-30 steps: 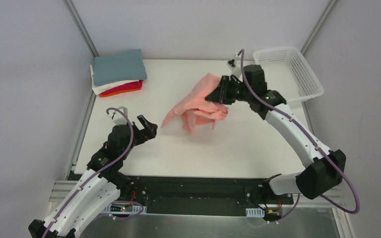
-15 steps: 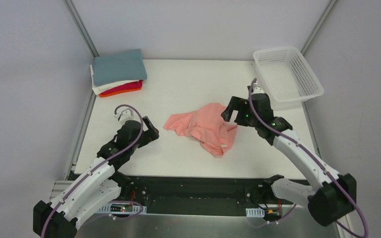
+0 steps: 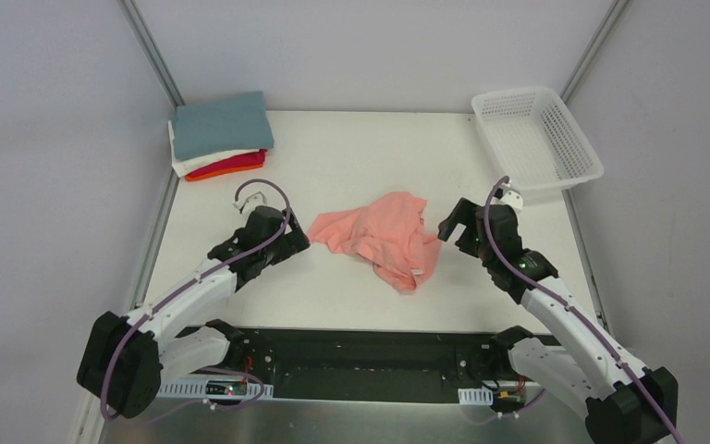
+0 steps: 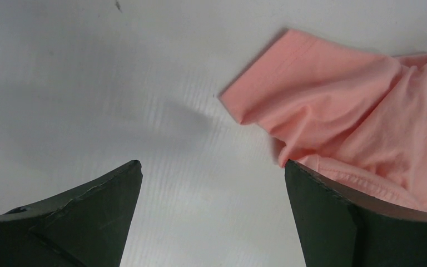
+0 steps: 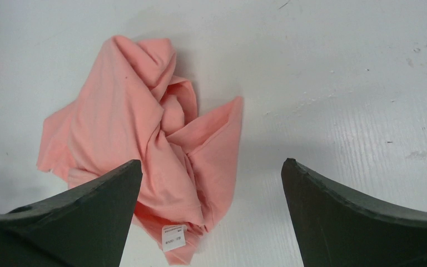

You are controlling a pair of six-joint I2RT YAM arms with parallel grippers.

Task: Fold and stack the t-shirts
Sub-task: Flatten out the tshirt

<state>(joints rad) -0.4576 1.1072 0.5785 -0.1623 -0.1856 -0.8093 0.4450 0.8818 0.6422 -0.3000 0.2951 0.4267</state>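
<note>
The salmon-pink t-shirt lies crumpled mid-counter. Its long axis slants from the far left to the near right, where a white label shows. My left pincer sits low just beside its left edge, jaws spread wide on nothing, forearm stretched forward. My right pincer hangs just right of the cloth, jaws equally wide, gripping nothing. The folded t-shirts are stacked at the far-left corner.
</note>
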